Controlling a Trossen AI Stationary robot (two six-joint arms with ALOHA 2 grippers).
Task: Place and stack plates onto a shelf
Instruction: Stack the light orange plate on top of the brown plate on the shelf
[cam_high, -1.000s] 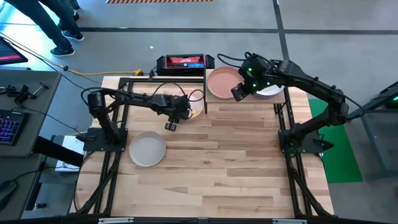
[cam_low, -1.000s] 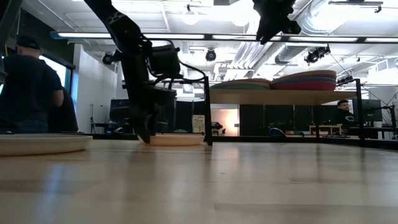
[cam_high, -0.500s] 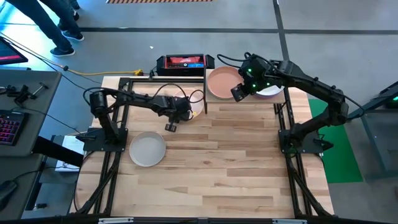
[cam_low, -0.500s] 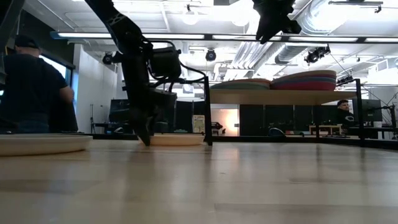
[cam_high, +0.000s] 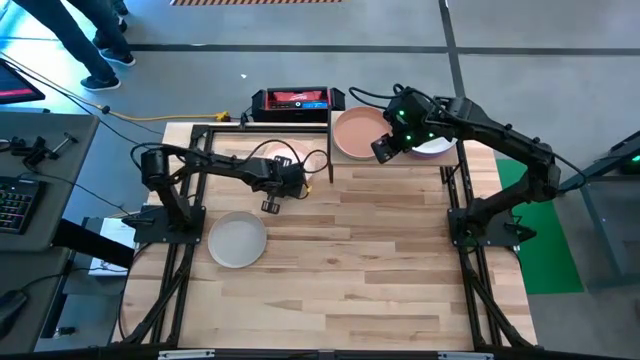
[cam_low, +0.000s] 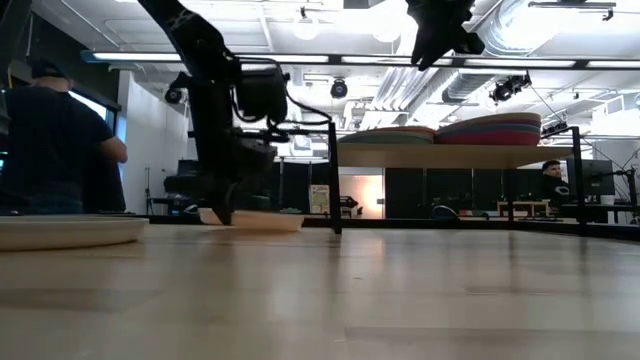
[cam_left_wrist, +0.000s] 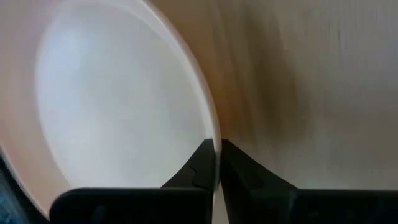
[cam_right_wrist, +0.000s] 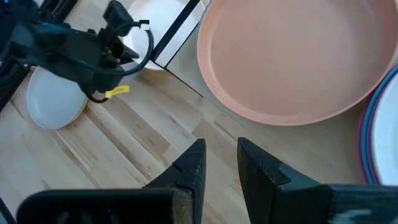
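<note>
A pale cream plate (cam_high: 288, 156) sits on the table just left of the shelf's black post (cam_high: 330, 150). My left gripper (cam_high: 272, 186) is shut on its rim. The shelf (cam_low: 450, 155) carries two stacks of plates. A salmon-brown plate (cam_high: 355, 132) tops the left stack and a white one (cam_high: 437, 147) tops the right. My right gripper (cam_right_wrist: 217, 163) hovers open above the shelf's near edge, between the stacks, holding nothing. A grey plate (cam_high: 237, 240) rests flat on the table near the left arm's base. My left gripper pinches the cream plate's rim (cam_left_wrist: 214, 134) between its two fingers, one finger inside the rim and one outside. The fingers (cam_low: 222, 205) point down from above at the plate's left side. The gripped side (cam_low: 207, 213) is raised a little, so the plate tilts low over the table.
A red-and-black device (cam_high: 295, 100) and a yellow cable (cam_high: 180, 120) lie at the table's far edge. People stand beyond the table's far left (cam_low: 50, 140). The near half of the wooden table (cam_high: 380, 270) has free room.
My left gripper has shut on the cream plate's rim and moved toward the table's left edge. The plate has come with it, away from the shelf's post, and its gripped side has risen slightly.
</note>
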